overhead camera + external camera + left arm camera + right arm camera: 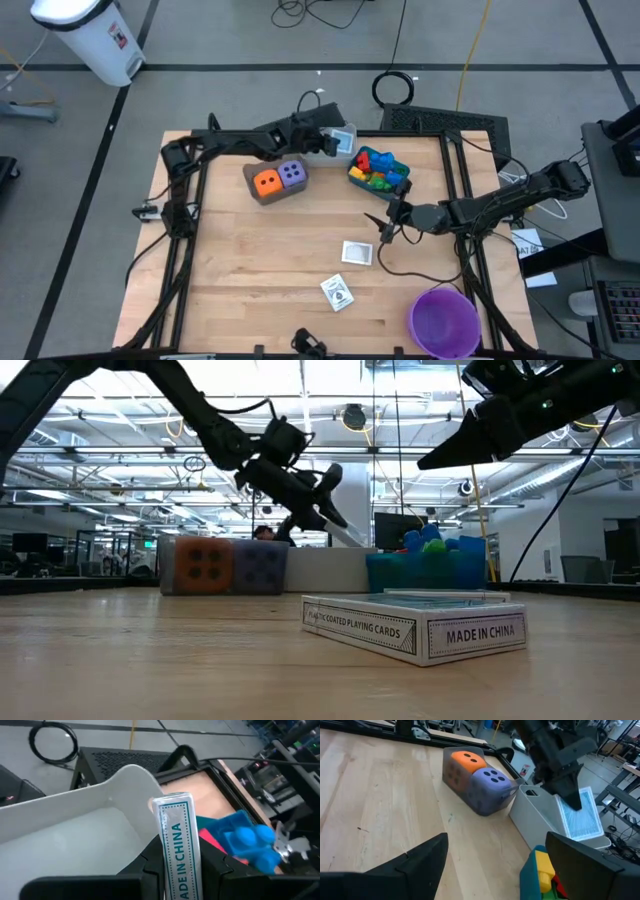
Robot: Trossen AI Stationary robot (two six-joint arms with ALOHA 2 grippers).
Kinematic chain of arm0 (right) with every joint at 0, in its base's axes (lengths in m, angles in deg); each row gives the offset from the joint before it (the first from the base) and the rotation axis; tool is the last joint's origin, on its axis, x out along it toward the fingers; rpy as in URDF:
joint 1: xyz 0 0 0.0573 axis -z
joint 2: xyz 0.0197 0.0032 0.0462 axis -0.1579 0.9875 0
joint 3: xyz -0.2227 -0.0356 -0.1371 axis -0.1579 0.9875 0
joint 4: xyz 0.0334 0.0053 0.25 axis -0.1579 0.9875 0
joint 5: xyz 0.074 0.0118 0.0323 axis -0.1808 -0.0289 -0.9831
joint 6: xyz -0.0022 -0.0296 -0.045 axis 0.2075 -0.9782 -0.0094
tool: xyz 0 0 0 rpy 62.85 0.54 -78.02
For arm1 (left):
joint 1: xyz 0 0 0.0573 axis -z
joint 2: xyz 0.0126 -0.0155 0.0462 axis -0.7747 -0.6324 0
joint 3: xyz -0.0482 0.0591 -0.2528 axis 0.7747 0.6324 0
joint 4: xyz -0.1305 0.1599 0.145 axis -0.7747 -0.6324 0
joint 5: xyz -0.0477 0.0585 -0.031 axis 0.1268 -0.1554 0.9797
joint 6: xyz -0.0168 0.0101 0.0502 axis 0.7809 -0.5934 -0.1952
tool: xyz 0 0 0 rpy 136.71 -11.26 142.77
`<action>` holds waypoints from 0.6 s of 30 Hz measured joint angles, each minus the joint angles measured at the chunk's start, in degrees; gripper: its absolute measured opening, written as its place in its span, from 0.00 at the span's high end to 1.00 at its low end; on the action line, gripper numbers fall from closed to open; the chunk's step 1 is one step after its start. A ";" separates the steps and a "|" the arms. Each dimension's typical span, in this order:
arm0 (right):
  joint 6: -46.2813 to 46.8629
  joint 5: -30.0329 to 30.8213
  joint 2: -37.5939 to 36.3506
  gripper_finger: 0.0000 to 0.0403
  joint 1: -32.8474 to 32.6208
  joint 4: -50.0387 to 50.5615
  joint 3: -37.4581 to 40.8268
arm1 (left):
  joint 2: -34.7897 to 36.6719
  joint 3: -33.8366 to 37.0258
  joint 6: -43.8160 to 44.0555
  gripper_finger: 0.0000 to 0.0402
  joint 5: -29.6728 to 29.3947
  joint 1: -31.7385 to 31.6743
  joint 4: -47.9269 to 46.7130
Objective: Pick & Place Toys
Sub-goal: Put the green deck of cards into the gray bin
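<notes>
My left gripper [326, 139] reaches to the far middle of the table and is shut on a white card box [580, 817], over the grey bin [537, 815]. An orange die [266, 182] and a purple die [292, 174] sit side by side in a brown bin. Coloured bricks [378, 168] fill the blue bin. Two more card boxes [357, 253] [338, 293] lie flat on the wood. My right gripper [383, 228] hangs open above the table, right of centre, with nothing between its fingers. My left gripper pinches one end of the card box [178, 870] between its two fingers, which bear on its broad faces. The fingers slant down from the table's left. The box sticks out past the fingertips, lifted clear above the grey bin's rim [135, 775].
A purple bowl [443, 320] stands at the near right corner. Black frame rails run along the table's left and right sides. Bare wood lies between the bins and the near edge. The nearest card box [415, 625] fills the low view's foreground.
</notes>
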 joint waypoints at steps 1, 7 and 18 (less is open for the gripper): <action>-0.03 0.00 0.00 0.20 0.00 -0.03 0.00 | -0.48 0.00 0.40 0.83 -0.23 0.20 0.52; -1.01 0.00 0.00 0.19 0.00 -0.03 0.00 | -1.07 0.00 0.81 0.83 -4.54 0.62 0.17; -0.90 0.00 0.00 0.19 0.00 -0.04 0.00 | -1.15 0.00 0.60 0.45 -5.58 0.81 1.69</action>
